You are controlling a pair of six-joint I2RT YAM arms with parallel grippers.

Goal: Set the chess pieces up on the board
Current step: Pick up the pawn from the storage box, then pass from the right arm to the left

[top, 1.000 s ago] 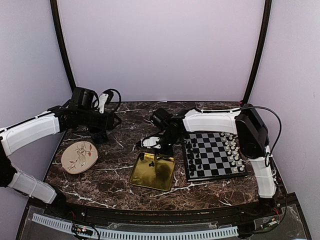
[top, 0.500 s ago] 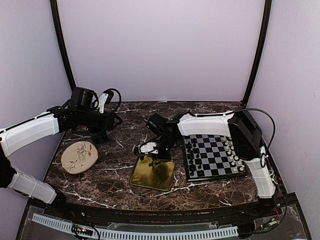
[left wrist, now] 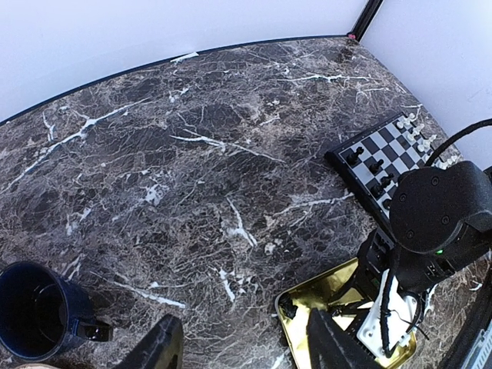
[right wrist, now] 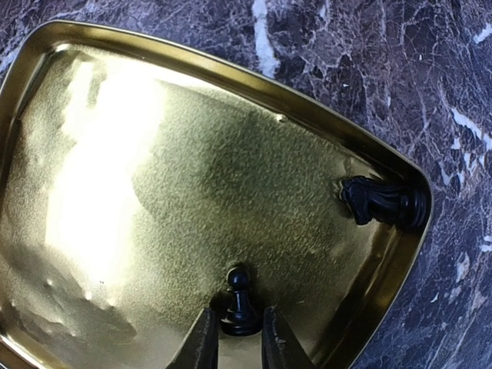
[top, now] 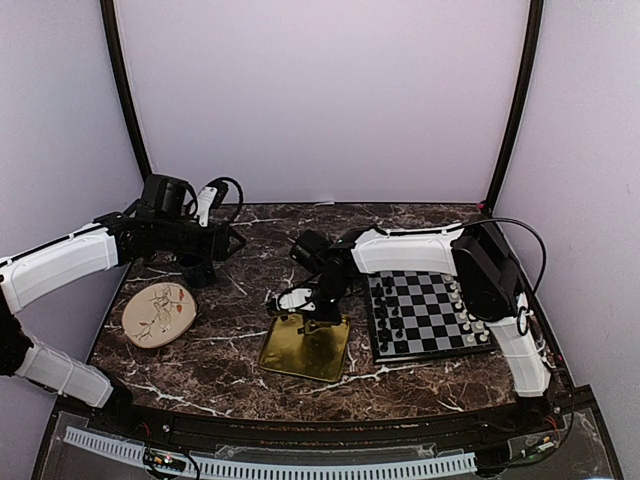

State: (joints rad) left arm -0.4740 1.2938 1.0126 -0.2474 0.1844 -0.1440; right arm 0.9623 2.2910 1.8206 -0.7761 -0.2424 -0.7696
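My right jaws: clamped on one black pawn, upright in gold tray. Black knight: lying in tray corner. My left jaws: apart, empty.

The bench carries one chessboard, one gold tray, one round plate and one dark mug. Two black chess pieces sit in the tray: one pawn near an edge, one knight in a corner.

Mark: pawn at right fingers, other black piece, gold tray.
black pawn (right wrist: 240, 304), right wrist view, its stem.
other black piece (right wrist: 380, 201), right wrist view, its body.
gold tray (right wrist: 192, 169), right wrist view, bare floor.
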